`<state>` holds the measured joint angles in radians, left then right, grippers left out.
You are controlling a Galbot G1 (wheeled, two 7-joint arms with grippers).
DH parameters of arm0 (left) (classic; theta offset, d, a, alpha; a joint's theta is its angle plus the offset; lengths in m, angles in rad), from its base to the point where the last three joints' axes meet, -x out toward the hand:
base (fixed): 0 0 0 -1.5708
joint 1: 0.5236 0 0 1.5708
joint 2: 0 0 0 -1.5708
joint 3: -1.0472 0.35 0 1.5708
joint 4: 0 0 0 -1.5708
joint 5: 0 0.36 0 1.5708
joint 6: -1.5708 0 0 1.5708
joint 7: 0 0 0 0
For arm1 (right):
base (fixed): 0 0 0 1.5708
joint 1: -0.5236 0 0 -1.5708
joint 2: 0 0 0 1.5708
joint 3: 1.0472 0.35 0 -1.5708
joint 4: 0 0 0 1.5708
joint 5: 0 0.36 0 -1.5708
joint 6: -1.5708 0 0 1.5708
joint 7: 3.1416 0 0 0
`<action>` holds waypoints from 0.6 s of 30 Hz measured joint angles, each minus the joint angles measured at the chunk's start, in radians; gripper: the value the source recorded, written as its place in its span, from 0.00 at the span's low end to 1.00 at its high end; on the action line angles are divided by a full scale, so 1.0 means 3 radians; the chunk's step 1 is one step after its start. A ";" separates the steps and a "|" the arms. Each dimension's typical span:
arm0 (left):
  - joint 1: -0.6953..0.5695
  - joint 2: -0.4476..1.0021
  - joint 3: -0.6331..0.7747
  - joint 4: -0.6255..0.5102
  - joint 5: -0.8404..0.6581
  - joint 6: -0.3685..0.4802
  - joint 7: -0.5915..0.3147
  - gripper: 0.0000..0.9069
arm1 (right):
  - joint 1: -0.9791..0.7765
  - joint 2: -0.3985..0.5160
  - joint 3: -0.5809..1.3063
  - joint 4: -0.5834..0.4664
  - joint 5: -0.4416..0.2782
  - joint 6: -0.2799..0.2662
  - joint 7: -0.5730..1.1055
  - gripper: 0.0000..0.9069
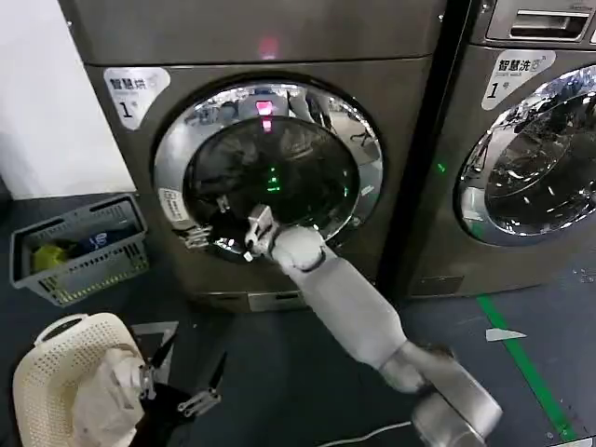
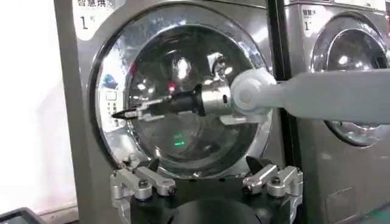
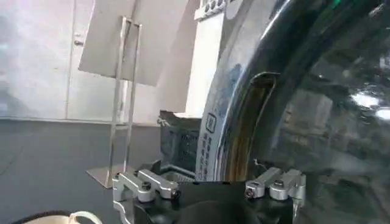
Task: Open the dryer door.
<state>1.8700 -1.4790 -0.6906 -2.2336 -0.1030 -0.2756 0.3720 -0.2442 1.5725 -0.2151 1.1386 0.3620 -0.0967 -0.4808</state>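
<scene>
Head view: the dryer door [image 1: 268, 172] sits shut in the dryer [image 1: 251, 56], so opening is all ahead; my right gripper [image 1: 222, 244] reaches its rim at 8 o'clock, my left gripper [image 1: 182, 377] hangs low, fingers apart. Left wrist view: the right gripper's [image 2: 125, 112] fingers look nearly together. Right wrist view: a handle recess [image 3: 253, 125] in the rim, just ahead.

A grey laundry basket [image 1: 82, 247] sits on the dark floor by the white wall, with something yellow-green and something blue inside. Closer in there's a white perforated hamper [image 1: 67, 377]. Off to the other side stands a second machine [image 1: 531, 149] with a silver drawer handle [image 1: 551, 23], and a green tape line [image 1: 523, 363] runs along the floor in front of it.
</scene>
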 joint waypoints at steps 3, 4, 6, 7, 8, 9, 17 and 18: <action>-0.0004 0.0000 -0.0002 0.0000 -0.0002 0.0000 -0.0004 1.00 | 0.0014 0.0057 0.0007 -0.0034 -0.0007 -0.0020 -0.0041 1.00; -0.0004 0.0000 -0.0002 0.0001 0.0000 -0.0001 -0.0005 1.00 | 0.0015 0.0074 0.0012 -0.0040 -0.0007 -0.0024 -0.0048 1.00; -0.0003 -0.0001 -0.0002 0.0007 0.0009 -0.0002 -0.0005 1.00 | 0.0016 0.0098 0.0013 -0.0042 -0.0007 -0.0033 -0.0090 1.00; -0.0003 -0.0001 -0.0001 0.0008 0.0011 -0.0002 -0.0005 1.00 | 0.0016 0.0100 0.0011 -0.0041 -0.0007 -0.0035 -0.0101 1.00; -0.0002 -0.0001 -0.0001 0.0008 0.0012 -0.0002 -0.0005 1.00 | 0.0015 0.0100 0.0010 -0.0035 -0.0007 -0.0038 -0.0108 1.00; -0.0001 0.0000 -0.0001 0.0009 0.0012 -0.0002 -0.0005 1.00 | 0.0013 0.0096 0.0010 -0.0027 0.0010 -0.0040 -0.0121 1.00; -0.0053 0.0029 -0.0079 0.0055 -0.0027 0.0040 -0.0005 1.00 | -0.0065 -0.0023 -0.0021 0.0116 0.0110 -0.0091 -0.0367 1.00; -0.0071 0.0042 -0.0105 0.0070 -0.0061 0.0072 -0.0010 1.00 | -0.0071 -0.0041 -0.0021 0.0134 0.0109 -0.0090 -0.0432 1.00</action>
<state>1.8487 -1.4663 -0.7222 -2.2127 -0.1213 -0.2538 0.3689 -0.2654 1.5601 -0.2213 1.1788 0.3947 -0.1237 -0.6104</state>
